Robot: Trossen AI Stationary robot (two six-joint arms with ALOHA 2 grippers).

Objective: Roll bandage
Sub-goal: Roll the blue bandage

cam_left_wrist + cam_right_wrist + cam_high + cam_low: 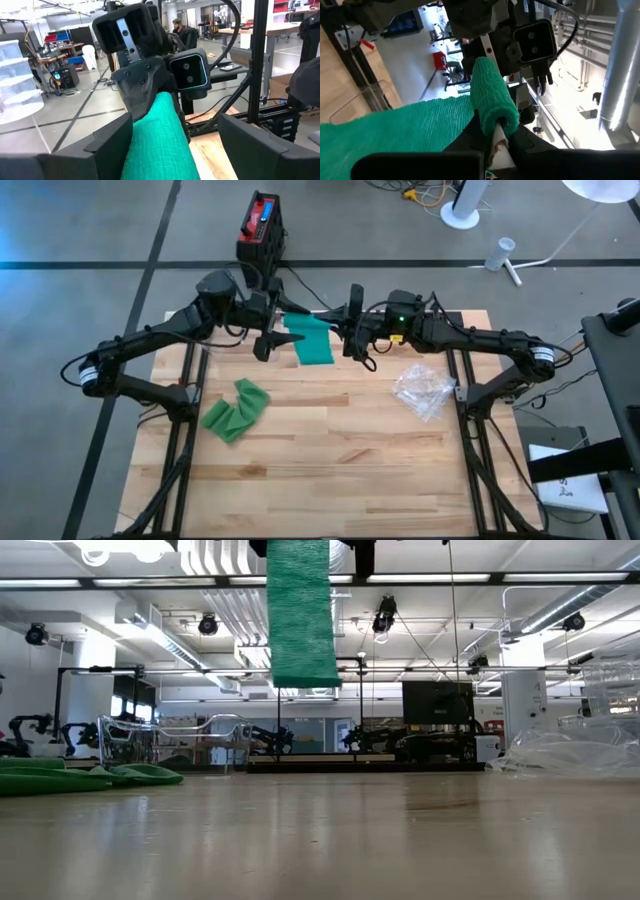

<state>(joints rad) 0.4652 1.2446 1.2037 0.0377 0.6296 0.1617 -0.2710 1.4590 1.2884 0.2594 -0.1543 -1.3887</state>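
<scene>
From above, the green bandage hangs over the far edge of the counter, with the left end effector beside it, fingers wide, and the right end effector clamped on its rolled end. A crumpled green bandage and a clear plastic wrapper lie nearer. The low view shows the strip dangling above the counter. In the right wrist view, the fingers pinch the roll.

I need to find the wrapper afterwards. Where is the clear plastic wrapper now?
In the high view the clear wrapper lies on the table's right side, just below the right arm's forearm, apart from the green bandage held up near the back edge.
</scene>
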